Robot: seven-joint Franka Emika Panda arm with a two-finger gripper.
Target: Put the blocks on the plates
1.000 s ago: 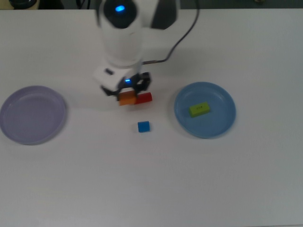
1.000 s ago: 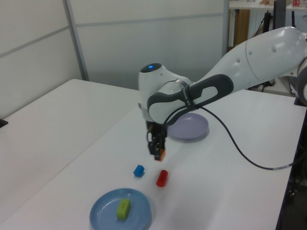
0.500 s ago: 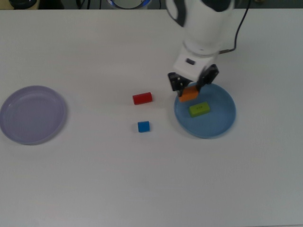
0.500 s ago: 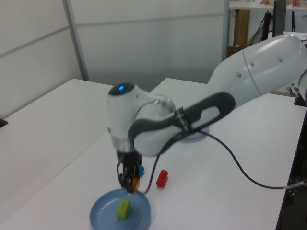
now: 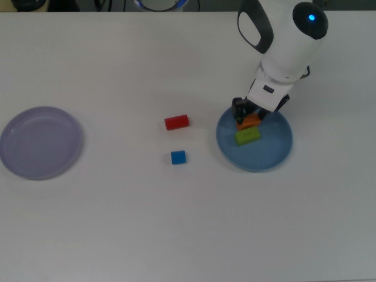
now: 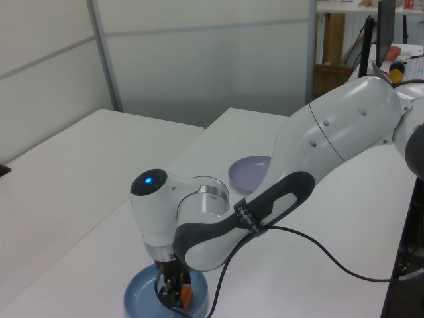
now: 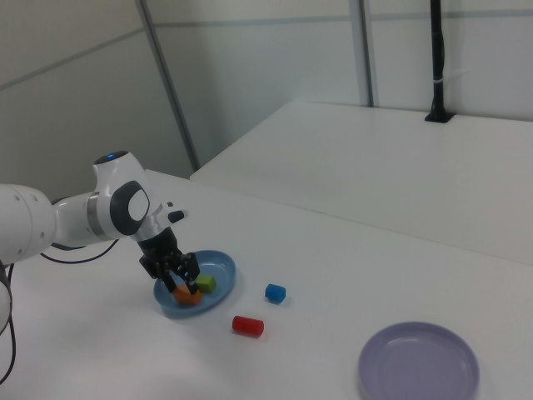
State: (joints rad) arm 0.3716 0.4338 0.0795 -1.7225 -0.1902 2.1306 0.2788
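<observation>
Top view, bench (image 5: 176,223): we see a wide white surface carrying two plates, well apart, and two loose blocks between them.
Arm: our white Panda reaches down over the light blue plate (image 5: 276,154), near the top view's right.
Lavender plate (image 5: 35,147): it sits bare at the top view's left edge, with no block on it.
Pincer (image 5: 249,119): we judge it clenched on the orange block (image 5: 251,121), low over the blue plate's inner rim.
Orange block: gripped just beside the lime-green block (image 5: 247,136); in the right view it looks at or just above the plate floor, and we cannot tell whether it touches.
Lime-green block: it lies flat inside the blue plate, near the middle.
Red block (image 5: 176,122): on the bench, well clear of both plates.
Blue cube (image 5: 178,157): on the bench, near the red block.
Step in hand: setting the orange block down, we judge.
Doing it well: we would lower until the block rests, spread the fingers without nudging the green block, then lift straight up.
</observation>
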